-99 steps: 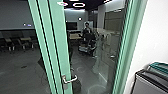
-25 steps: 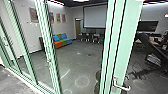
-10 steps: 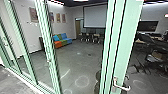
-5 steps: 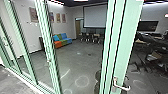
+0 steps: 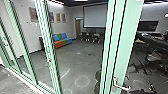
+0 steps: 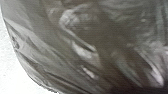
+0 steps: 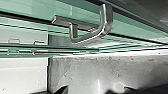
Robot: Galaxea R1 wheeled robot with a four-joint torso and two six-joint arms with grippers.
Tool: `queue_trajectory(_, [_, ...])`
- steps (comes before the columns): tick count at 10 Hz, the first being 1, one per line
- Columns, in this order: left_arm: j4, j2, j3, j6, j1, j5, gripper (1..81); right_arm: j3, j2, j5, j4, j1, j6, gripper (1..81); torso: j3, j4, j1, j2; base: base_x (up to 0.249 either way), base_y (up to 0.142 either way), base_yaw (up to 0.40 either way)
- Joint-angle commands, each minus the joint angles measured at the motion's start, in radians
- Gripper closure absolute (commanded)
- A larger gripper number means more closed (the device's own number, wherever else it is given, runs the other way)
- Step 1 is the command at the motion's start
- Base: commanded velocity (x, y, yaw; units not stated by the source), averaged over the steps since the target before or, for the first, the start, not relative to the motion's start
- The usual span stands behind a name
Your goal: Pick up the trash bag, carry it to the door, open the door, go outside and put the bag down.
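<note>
- Pale green metal frames the glass door (image 5: 126, 35), and its bent handle (image 7: 108, 23) looms near the right wrist camera. Whether the right gripper is open or closed, I cannot tell.
- Dark, creased film marks the trash bag (image 6: 72, 50), close against the left wrist camera. It is probably being carried on that side, but I cannot tell the state of the left gripper, nor how firm any hold is.
- Likeliest trouble is a missed catch on the handle: it is a slim hooked bar standing off the frame, so a slightly wrong height or angle would slide past or knock it.
- Pulling or pushing before the latch is free could strain the right wrist, or shove the base askew.
- Thin plastic may snag on the handle or a frame edge and tear, if the bag swings as the base turns.
- A narrow opening could pinch the bag between door and frame.
- Along the floor, the pale sill (image 7: 140, 53) may jolt the wheels and shake a loose hold free.
</note>
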Motion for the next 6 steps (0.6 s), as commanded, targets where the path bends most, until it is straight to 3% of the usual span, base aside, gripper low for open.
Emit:
queue_trajectory(1, [-0.014, -0.011, 0.001, -0.003, -0.064, 0.060, 81.1, -0.052, 0.024, -0.057, 0.014, 0.135, 0.100, 1.0, 0.000, 0.000, 0.000, 0.000, 0.000, 0.000, 0.000])
queue_trajectory(6, [-0.025, -0.025, -0.001, -0.005, -0.064, 0.058, 81.1, -0.175, 0.134, -0.092, 0.011, 0.190, 0.277, 1.0, 0.000, 0.000, 0.000, 0.000, 0.000, 0.000, 0.000])
